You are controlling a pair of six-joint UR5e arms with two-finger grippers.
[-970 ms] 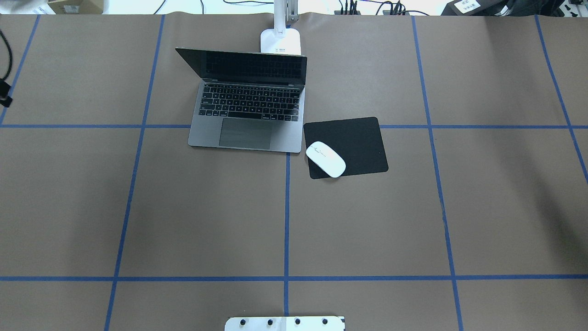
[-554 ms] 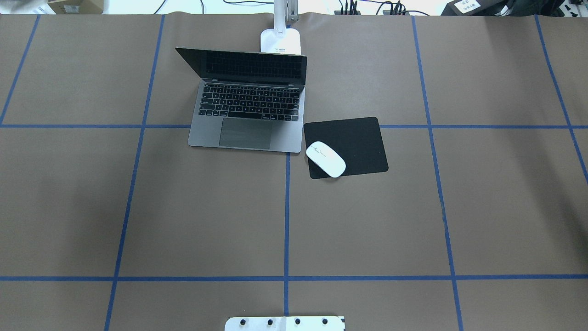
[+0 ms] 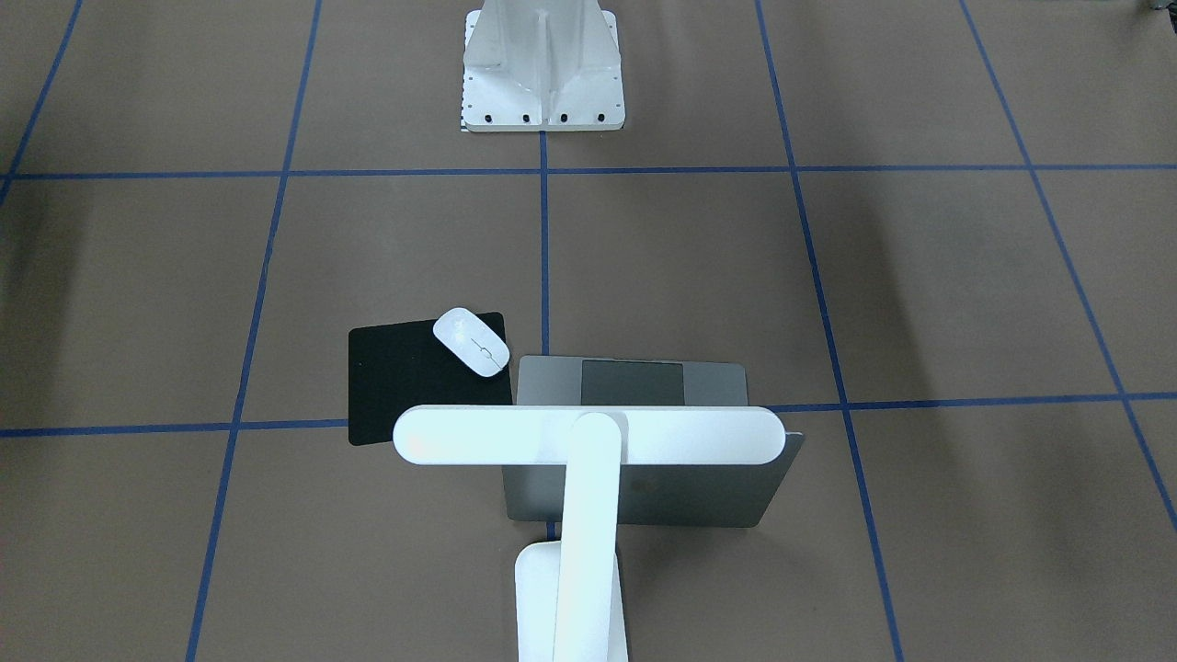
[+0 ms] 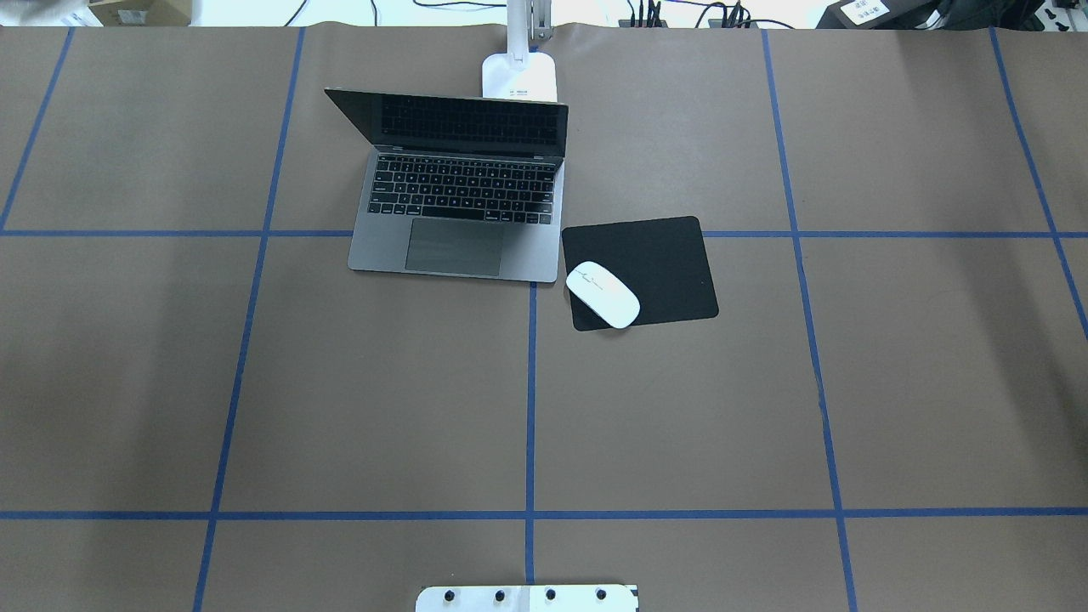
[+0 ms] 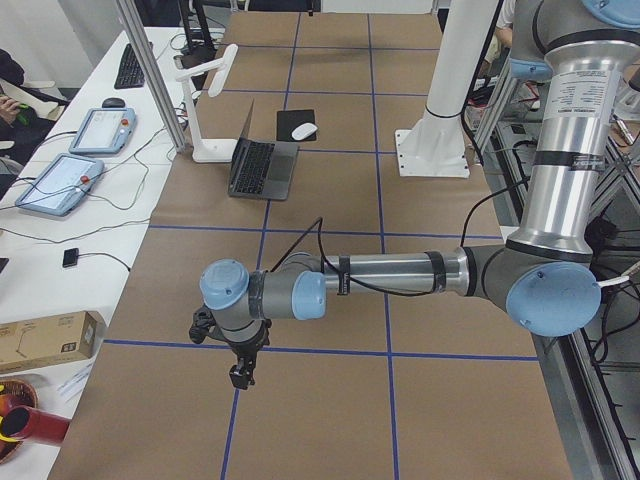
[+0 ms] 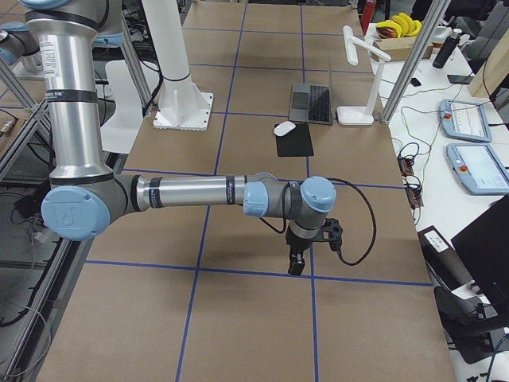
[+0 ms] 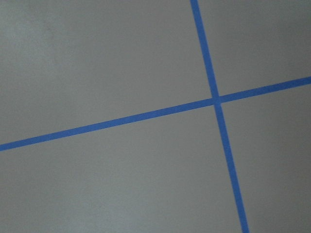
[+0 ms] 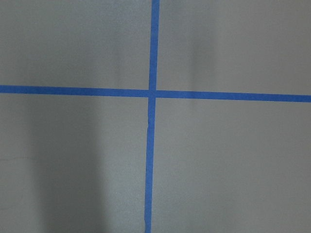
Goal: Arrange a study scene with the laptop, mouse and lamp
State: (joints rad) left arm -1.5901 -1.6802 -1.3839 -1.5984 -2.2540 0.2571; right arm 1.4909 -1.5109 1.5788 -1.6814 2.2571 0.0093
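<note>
Three task items in the front-facing view, all on the table (image 3: 828,276): lamp (image 3: 588,437) at 6 o'clock, its bar head crossing over the open laptop (image 3: 634,382). Mouse (image 3: 471,354) sits at the laptop's 10 o'clock, on the 1 o'clock corner of the black mat (image 3: 405,395). White pedestal (image 3: 542,64) at 12 o'clock.

Overhead: laptop open at 11 o'clock from table centre, lamp base just behind the lid at 12 o'clock. Mat just beside the laptop at its 4 o'clock, mouse on the mat's 8 o'clock corner.

Exterior left: left hand (image 5: 240,372) points down over the table near a blue tape (image 5: 300,350) line, well apart from the laptop. Released or clenched: cannot tell.

Exterior right: right hand (image 6: 296,261) points down, also near a tape line and well apart from the mat. State: cannot tell.

Both wrist views: only table and a tape crossing.
</note>
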